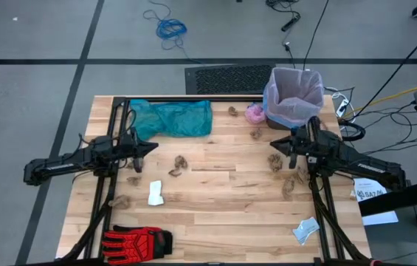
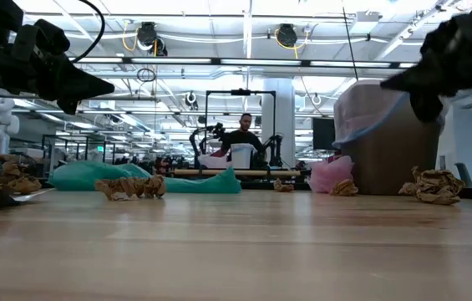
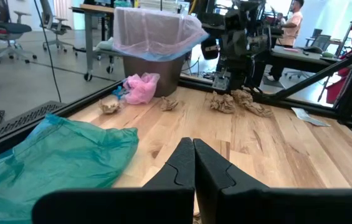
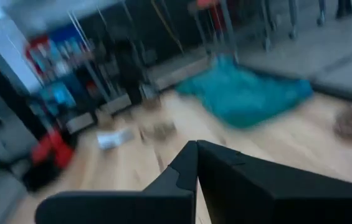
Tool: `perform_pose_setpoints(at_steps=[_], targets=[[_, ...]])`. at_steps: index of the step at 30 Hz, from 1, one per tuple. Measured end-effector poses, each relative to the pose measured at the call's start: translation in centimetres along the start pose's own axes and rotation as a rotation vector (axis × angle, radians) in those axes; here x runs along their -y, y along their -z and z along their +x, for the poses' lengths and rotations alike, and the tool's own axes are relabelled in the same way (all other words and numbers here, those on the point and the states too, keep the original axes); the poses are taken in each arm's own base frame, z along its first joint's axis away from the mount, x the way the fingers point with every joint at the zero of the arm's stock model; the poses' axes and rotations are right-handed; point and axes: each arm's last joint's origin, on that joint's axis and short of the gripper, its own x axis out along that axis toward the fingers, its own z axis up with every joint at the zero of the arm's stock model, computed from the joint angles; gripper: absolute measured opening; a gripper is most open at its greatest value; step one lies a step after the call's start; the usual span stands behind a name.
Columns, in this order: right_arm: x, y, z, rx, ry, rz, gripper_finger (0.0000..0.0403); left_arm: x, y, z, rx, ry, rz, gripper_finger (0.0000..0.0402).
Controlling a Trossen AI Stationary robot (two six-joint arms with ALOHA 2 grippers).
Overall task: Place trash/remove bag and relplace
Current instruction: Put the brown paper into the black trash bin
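The pale pink-lavender liner bag [image 1: 294,89] sits inside a dark bin at the table's far right, its top folded over the bin's rim; it also shows in the left wrist view [image 3: 154,30] and the low view [image 2: 367,104]. My left gripper [image 1: 154,145] [image 3: 194,147] hovers shut over the table's left middle, just near of the teal bag. My right gripper [image 1: 272,145] [image 4: 197,148] hovers shut over the right middle, near side of the bin, above crumpled brown paper. Neither gripper holds anything.
A teal-green plastic bag [image 1: 173,118] lies flat at the far left. A pink crumpled wad [image 1: 254,113] lies left of the bin. Several brown paper crumples [image 1: 178,164] are scattered about, with white scraps [image 1: 156,193] [image 1: 305,230] and a red glove [image 1: 138,241] at the near edge.
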Motion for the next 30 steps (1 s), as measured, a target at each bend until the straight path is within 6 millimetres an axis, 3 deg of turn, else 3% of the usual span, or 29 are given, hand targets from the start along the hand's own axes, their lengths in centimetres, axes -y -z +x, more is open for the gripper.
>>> perform_pose_setpoints(at_steps=[8, 13, 16, 22, 27, 30], targets=[[-1.5, -3.5, -0.8, 0.347, -0.199, 0.254, 0.0000, 0.0, 0.0, 0.0, 0.000, 0.000, 0.000, 0.0000], [-1.9, -4.3, -1.2, 0.440, -0.264, 0.252, 0.0000, 0.0, 0.0, 0.0, 0.000, 0.000, 0.000, 0.0000], [-1.7, -3.4, -0.8, 0.318, -0.260, 0.283, 0.0000, 0.0, 0.0, 0.0, 0.000, 0.000, 0.000, 0.0000], [-1.2, -0.1, 0.0, -0.138, -0.278, 0.484, 0.0000, 0.0, 0.0, 0.0, 0.000, 0.000, 0.000, 0.0000], [-2.7, -0.6, -0.1, -0.232, -0.398, 0.569, 0.0000, 0.0, 0.0, 0.0, 0.000, 0.000, 0.000, 0.0000], [-4.1, -1.8, -0.4, -0.345, -0.398, 0.583, 0.0000, 0.0, 0.0, 0.0, 0.000, 0.000, 0.000, 0.0000]])
